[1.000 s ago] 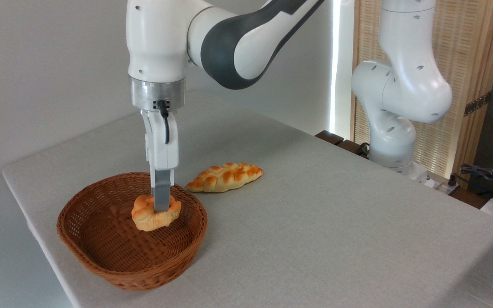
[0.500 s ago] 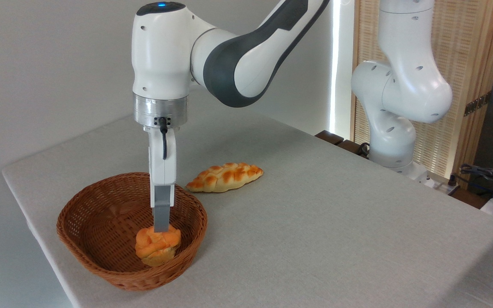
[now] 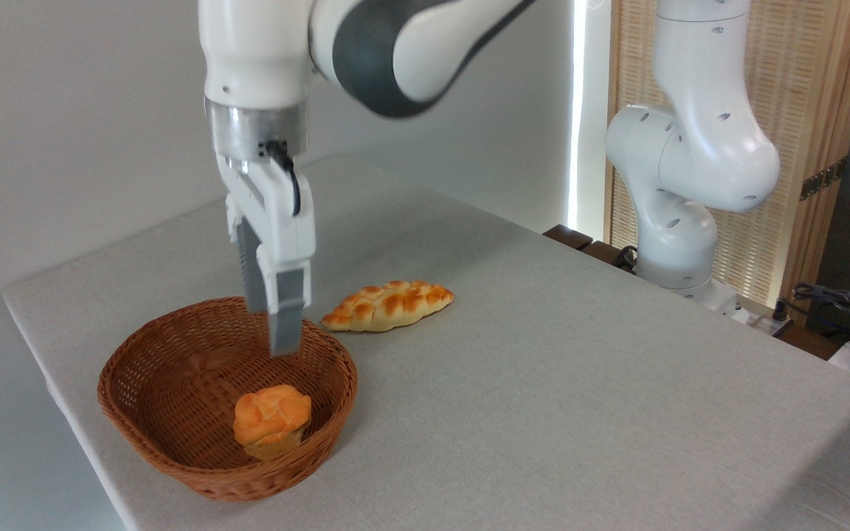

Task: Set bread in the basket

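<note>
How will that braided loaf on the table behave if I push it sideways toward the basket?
The braided loaf lies flat and long on the cloth-like table, so it would likely slide or pivot rather than roll. Pushed near a pointed end it would probably swing round. It looks light, so the basket rim would likely stop it.

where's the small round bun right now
The small bun sits inside the basket at the lower left of the camera view, toward its front right wall, below the raised gripper.
</note>
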